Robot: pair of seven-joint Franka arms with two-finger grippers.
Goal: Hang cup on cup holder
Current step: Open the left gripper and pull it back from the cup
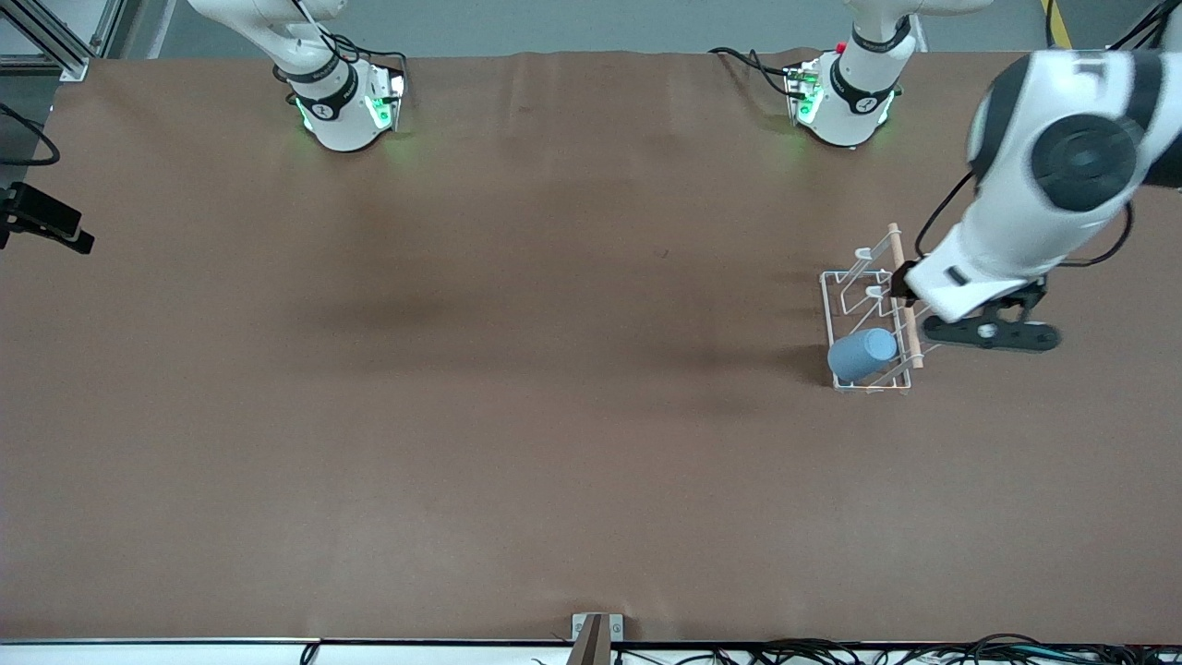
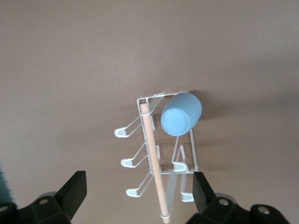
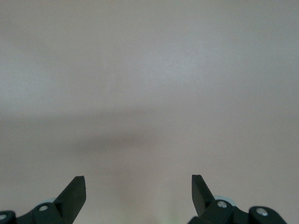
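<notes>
The cup [image 1: 862, 355] [image 2: 181, 114], a small light-blue tumbler, hangs tilted on a prong of the cup holder [image 1: 896, 245] [image 2: 153, 154]. That prong is at the holder's end nearer the front camera. The holder is a white wire rack with a wooden dowel on top, standing toward the left arm's end of the table. My left gripper [image 1: 903, 286] [image 2: 139, 182] hovers over the rack, open and holding nothing, clear of the cup. My right gripper [image 3: 138, 184] is open over bare brown table; it is at the left edge of the front view.
Both arm bases, the right [image 1: 342, 102] and the left [image 1: 845, 97], stand along the table's edge farthest from the front camera. My black right gripper is in the air at the right arm's end. A small bracket [image 1: 596, 637] is on the nearest edge, with cables below it.
</notes>
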